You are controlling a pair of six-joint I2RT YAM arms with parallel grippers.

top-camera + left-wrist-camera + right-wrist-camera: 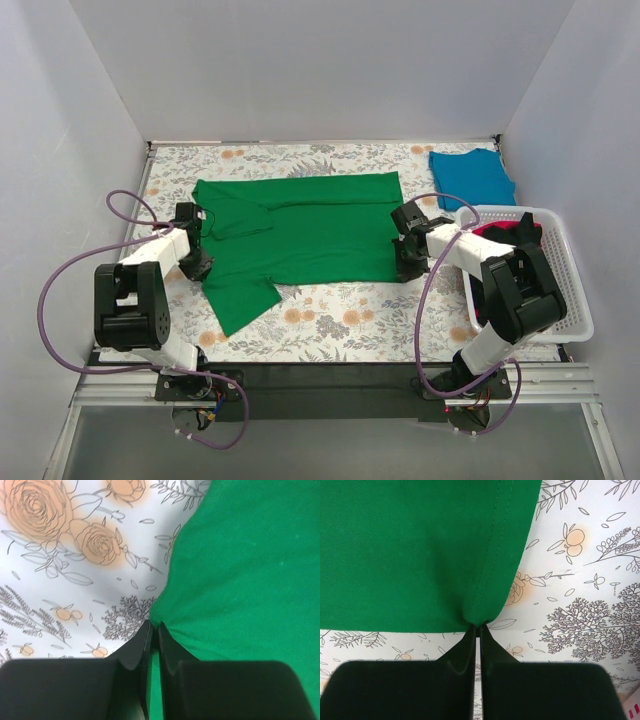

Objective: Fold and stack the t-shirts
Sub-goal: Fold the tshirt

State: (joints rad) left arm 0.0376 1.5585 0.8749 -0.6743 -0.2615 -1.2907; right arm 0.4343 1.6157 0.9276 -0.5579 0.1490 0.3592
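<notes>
A table covered by a white floral tablecloth (340,315), printed with orange roses and grey leaves, sits inside 3 plain white walls (300,70). Seen from above, a bright green t-shirt (310,235) lies spread flat across the middle of the cloth, with its neck end to the left and its hem to the right. 1 short sleeve sticks out toward the near edge; the far sleeve appears folded in over the body.

The left gripper (196,262) is down at the shirt's left edge, by the near sleeve. In the left wrist view its 2 black fingers (132,652) are pressed almost together. A sliver of green cloth is caught between them, and the fabric puckers at the tips. The right gripper (408,262) is down at the near right corner of the hem. In the right wrist view its fingers are closed to a hairline gap, pinching the stitched hem, which gathers into a small pucker at the tips.

A teal-blue t-shirt (472,177) lies folded in the far right corner of the table, apart from the green one. A white slotted basket (570,310) stands at the right edge, beside the right arm, with red-pink fabric (497,231) showing inside. Purple cables (55,285) loop out from both arms
</notes>
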